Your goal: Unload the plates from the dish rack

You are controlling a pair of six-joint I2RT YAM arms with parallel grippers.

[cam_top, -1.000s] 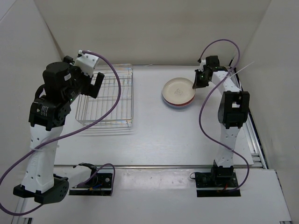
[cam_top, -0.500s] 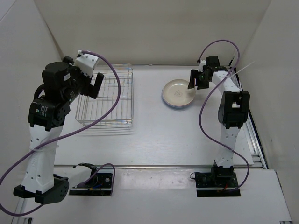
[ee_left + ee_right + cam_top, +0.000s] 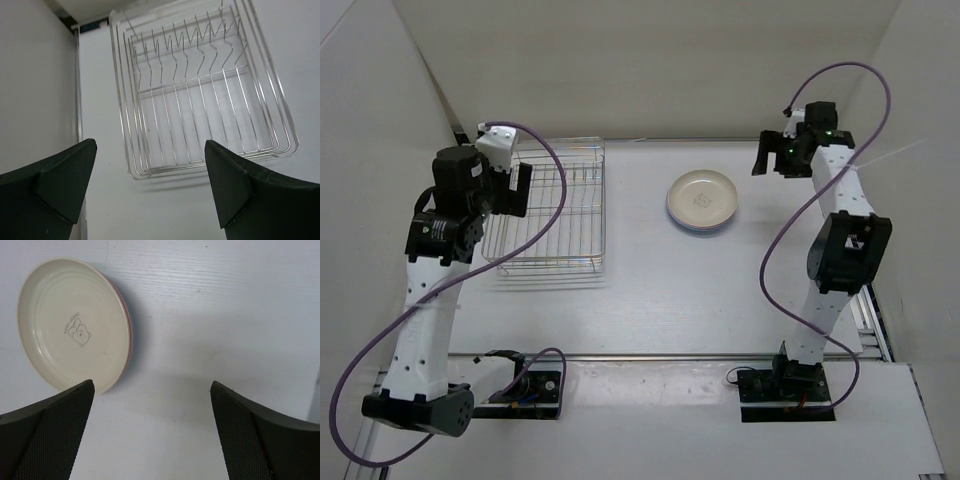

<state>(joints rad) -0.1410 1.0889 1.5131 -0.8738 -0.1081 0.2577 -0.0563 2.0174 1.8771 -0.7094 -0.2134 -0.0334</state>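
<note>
Right arm: swung up and back from the plates; its right pincer now hangs with jaws apart, well to their right.
Cream-white plate: released, no longer tilted, lies flat atop the stack.
Left arm: drawn leftward, more upright; left pincer over the dish rack's left side.

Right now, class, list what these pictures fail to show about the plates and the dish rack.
1. Lower plates: right wrist view, the cream plate covers them; only a pink rim shows.
2. Dish rack left side: top view, hidden behind the left arm.
3. Rack's far corner: left wrist view, cut off by the top edge.
</note>
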